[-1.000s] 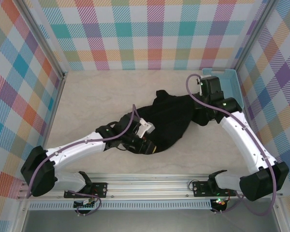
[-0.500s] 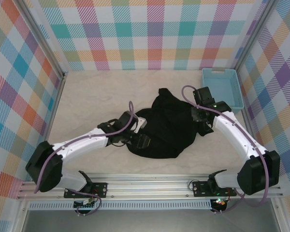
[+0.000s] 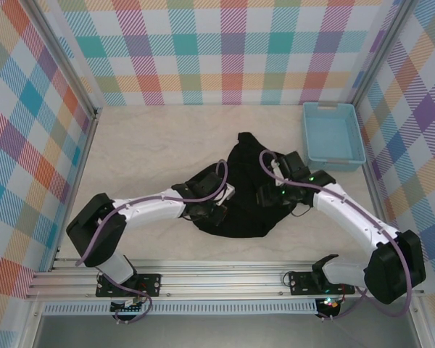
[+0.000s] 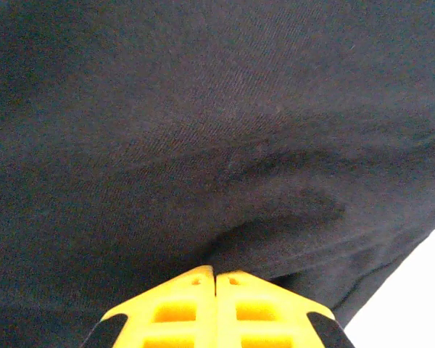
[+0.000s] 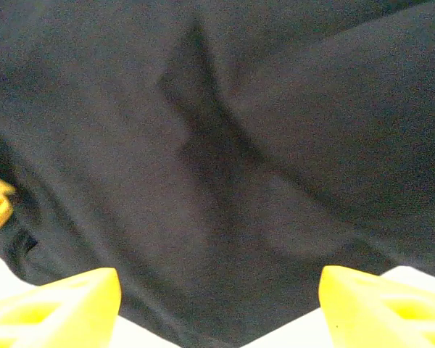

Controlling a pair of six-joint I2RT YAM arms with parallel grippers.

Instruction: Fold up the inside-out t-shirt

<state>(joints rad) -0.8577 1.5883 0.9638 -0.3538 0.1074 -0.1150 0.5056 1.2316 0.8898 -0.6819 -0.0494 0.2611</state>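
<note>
Top external view: the left gripper (image 3: 216, 213) rests on the left edge of the inside-out t-shirt (image 3: 243, 170), its arm reaching in from the near left of the tabletop (image 3: 152, 145). The left wrist view shows its yellow fingertips (image 4: 196, 290) closed tip to tip against the black cloth, with a crease running away from them; I cannot tell whether any cloth is caught between them. The t-shirt lies as a crumpled black heap around the middle of the tabletop, slightly toward the right, with one lobe pointing at the far edge. The right gripper (image 3: 267, 197) sits over the heap's right part. In the right wrist view its jaws stand wide apart, black cloth spread between and beyond the two yellow fingers (image 5: 65, 304). A light-blue basket (image 3: 333, 134) stands in the far right corner, apart from the shirt.
</note>
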